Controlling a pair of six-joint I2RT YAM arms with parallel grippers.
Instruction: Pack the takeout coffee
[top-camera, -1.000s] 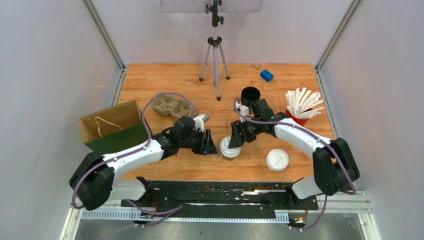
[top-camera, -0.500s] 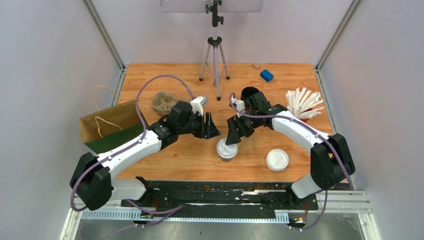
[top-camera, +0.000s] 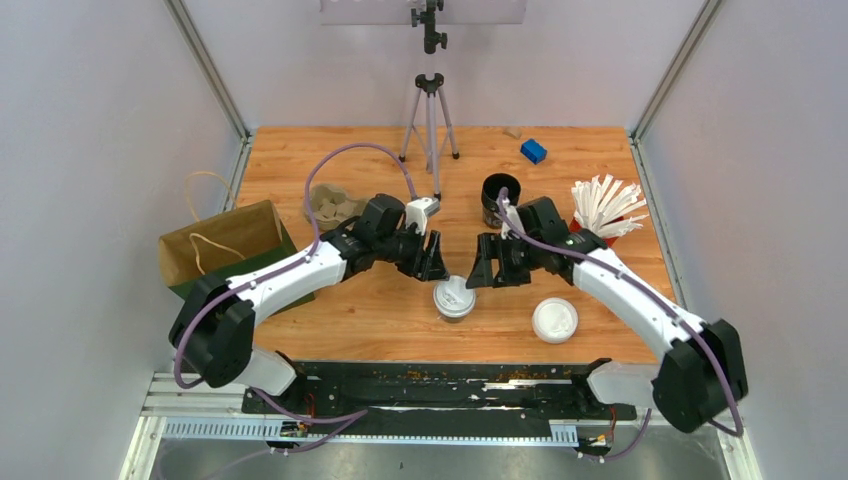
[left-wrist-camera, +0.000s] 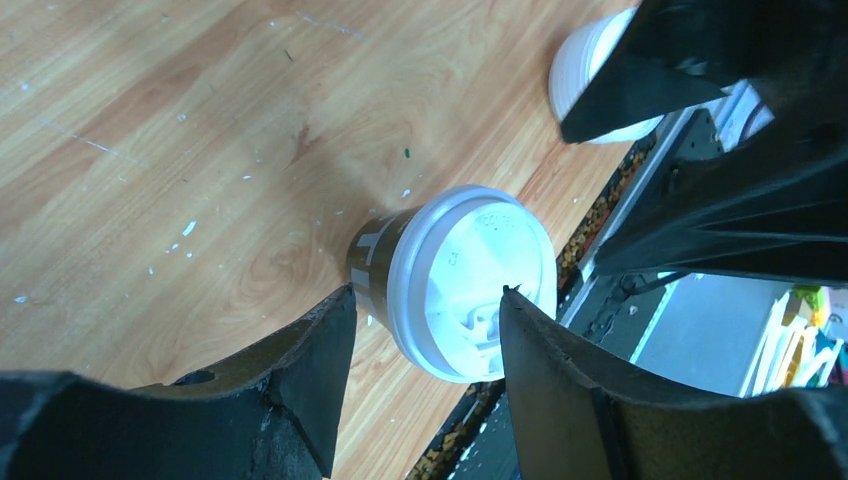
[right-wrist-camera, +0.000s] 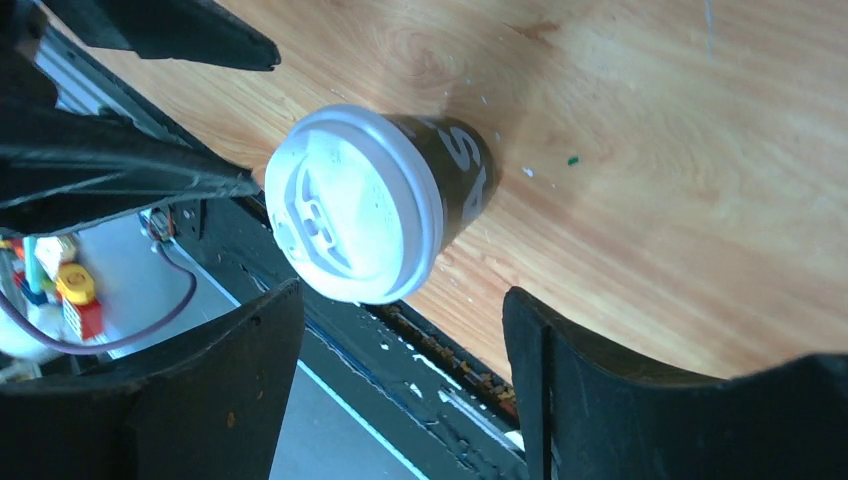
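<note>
One takeout coffee (top-camera: 453, 298), a dark paper cup with a white lid, stands alone on the wooden table near its front edge. My left gripper (top-camera: 432, 262) hangs open just behind and left of it, and my right gripper (top-camera: 483, 272) hangs open just behind and right. Neither touches the cup. In the left wrist view the cup (left-wrist-camera: 450, 280) lies beyond the spread gripper (left-wrist-camera: 428, 292). The right wrist view shows the cup (right-wrist-camera: 360, 205) ahead of the open gripper (right-wrist-camera: 402, 292), with nothing between the fingers.
A stack of white lids stands right of the cup. A black stack of lidless cups (top-camera: 500, 195) and a red cup of white sticks (top-camera: 600, 215) stand behind my right arm. A paper bag (top-camera: 225, 255), cardboard cup carrier (top-camera: 330, 205), tripod (top-camera: 430, 120) and blue block (top-camera: 533, 151) are also there.
Both grippers have lifted off the cup and drawn back toward the far side. The cup now stands free with its lid on.
</note>
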